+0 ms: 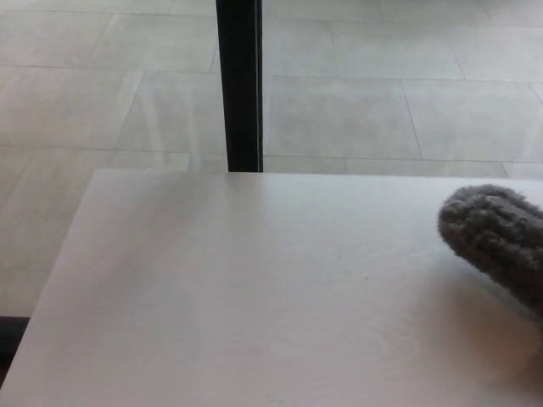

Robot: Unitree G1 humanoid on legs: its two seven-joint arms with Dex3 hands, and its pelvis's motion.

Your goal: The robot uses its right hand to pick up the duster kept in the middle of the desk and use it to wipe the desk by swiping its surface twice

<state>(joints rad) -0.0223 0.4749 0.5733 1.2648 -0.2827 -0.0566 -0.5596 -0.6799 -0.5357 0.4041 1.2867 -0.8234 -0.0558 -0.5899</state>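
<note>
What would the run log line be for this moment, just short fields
phase: wiping | duster: at right edge of desk, partly out of view | right hand: not in view | left hand: not in view | rest of desk: bare
</note>
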